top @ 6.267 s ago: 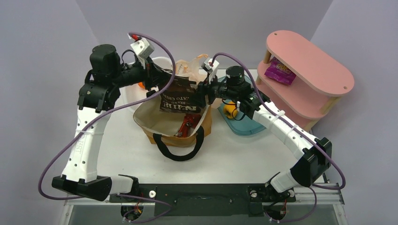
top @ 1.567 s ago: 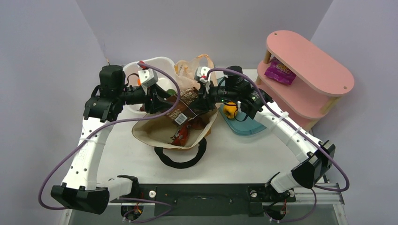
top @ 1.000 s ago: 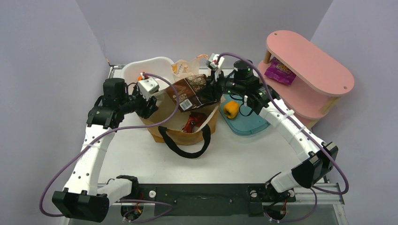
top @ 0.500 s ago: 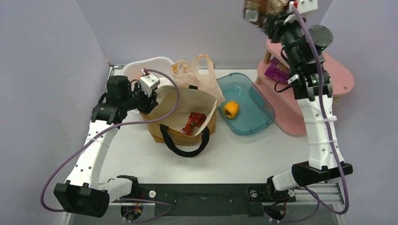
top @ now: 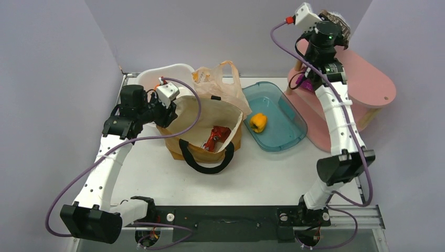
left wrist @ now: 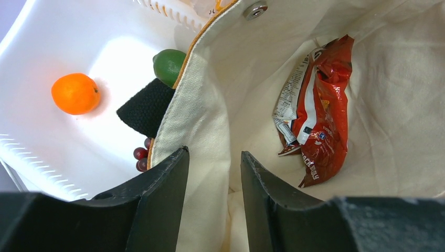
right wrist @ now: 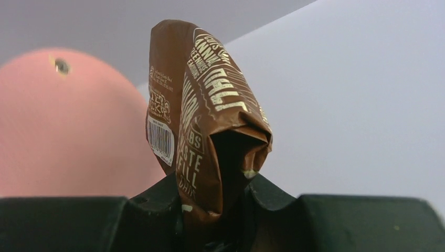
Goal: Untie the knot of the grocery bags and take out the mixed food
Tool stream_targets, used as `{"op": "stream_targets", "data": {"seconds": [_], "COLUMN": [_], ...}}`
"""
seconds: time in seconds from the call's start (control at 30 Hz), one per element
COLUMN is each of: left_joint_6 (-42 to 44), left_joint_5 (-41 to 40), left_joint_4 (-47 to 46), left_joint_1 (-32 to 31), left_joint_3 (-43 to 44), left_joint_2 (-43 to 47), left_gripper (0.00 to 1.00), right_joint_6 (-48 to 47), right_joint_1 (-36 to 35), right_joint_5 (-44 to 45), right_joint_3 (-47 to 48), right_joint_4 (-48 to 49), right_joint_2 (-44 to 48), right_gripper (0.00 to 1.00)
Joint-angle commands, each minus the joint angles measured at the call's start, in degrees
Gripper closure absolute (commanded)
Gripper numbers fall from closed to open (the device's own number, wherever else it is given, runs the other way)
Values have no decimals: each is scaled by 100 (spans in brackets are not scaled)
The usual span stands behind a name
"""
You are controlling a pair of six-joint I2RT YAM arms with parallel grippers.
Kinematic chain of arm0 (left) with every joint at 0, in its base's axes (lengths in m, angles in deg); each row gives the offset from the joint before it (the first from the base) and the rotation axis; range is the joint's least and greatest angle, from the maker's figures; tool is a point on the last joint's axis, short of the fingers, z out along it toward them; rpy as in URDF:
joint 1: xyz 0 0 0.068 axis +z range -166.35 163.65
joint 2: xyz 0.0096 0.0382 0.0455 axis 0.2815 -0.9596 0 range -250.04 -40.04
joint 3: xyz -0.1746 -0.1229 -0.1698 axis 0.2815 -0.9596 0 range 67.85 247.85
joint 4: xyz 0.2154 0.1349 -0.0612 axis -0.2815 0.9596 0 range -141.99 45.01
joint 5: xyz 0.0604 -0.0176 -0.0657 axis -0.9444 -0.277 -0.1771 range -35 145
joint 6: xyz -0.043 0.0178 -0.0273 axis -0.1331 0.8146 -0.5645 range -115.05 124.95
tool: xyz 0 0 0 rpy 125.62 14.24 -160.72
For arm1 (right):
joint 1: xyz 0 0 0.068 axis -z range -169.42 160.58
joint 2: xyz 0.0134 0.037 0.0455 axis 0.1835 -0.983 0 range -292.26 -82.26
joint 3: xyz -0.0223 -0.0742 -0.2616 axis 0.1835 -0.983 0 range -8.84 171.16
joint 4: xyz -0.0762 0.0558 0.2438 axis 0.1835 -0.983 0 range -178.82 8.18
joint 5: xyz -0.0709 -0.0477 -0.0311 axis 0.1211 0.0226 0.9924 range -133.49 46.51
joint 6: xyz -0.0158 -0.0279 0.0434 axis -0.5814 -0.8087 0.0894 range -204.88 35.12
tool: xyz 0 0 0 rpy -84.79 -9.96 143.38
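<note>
The mustard-brown canvas tote (top: 204,155) stands open mid-table, with the red Doritos bag (top: 215,137) inside. My left gripper (top: 170,113) is part open at the tote's left rim, holding nothing; in the left wrist view its jaws (left wrist: 212,155) stand apart over the cream lining (left wrist: 210,105) beside the Doritos bag (left wrist: 320,115). My right gripper (top: 333,23) is raised over the pink shelf (top: 357,79), shut on the dark brown snack bag (right wrist: 204,115). The orange (left wrist: 75,93), green fruit (left wrist: 168,64) and grapes (left wrist: 140,157) lie in the white tub (left wrist: 105,42). The yellow pepper (top: 257,122) lies in the teal tub (top: 286,134).
The peach plastic bag (top: 215,81) slumps behind the tote, next to the white tub (top: 168,71). A purple snack packet (top: 304,81) lies on the shelf's lower level. The tote's black strap (top: 202,163) hangs toward the front.
My right arm lifted the dark brown snack bag out of the tote and swung it up and right, over the pink shelf. My left gripper moved down from the snack bag to the tote's left rim.
</note>
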Motion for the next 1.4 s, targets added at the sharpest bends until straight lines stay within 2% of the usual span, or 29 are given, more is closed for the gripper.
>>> {"op": "stream_targets", "data": {"seconds": [0.0,0.13,0.2,0.33,0.43,0.5,0.6,0.87,1.13,1.37], "left_joint_6": [-48,8,19,39,49,76,101,159,204,176], "left_joint_5": [-193,-220,-221,-251,-252,-245,-246,-198,-184,-161], "left_joint_4": [-166,-158,-152,-151,-120,-97,-82,-30,-23,-54], "left_joint_1": [-13,-15,-10,-13,-10,-9,-10,-13,-11,-9], "left_joint_3": [-14,-18,-20,-15,21,43,65,125,136,59], "left_joint_2": [-35,-52,-50,-60,-84,-97,-126,-198,-214,-156], "left_gripper": [61,61,61,59,59,59,58,58,58,58], "right_joint_6": [-1345,-1256,-1112,-898,-690,-572,-422,113,424,1023], "right_joint_1": [30,30,21,-4,-32,-59,-70,-58,-10,57], "right_joint_5": [1026,1059,954,780,600,463,251,-926,-1736,-2881], "right_joint_3": [524,777,796,857,1023,1075,1142,1234,1399,1541], "right_joint_4": [-215,-936,-1273,-1946,-2293,-2447,-2632,-3250,-3636,-3766], "right_joint_2": [-422,-703,-748,-815,-853,-841,-844,-667,-662,-579], "right_gripper": [100,100,95,70,45,33,25,17,17,17]}}
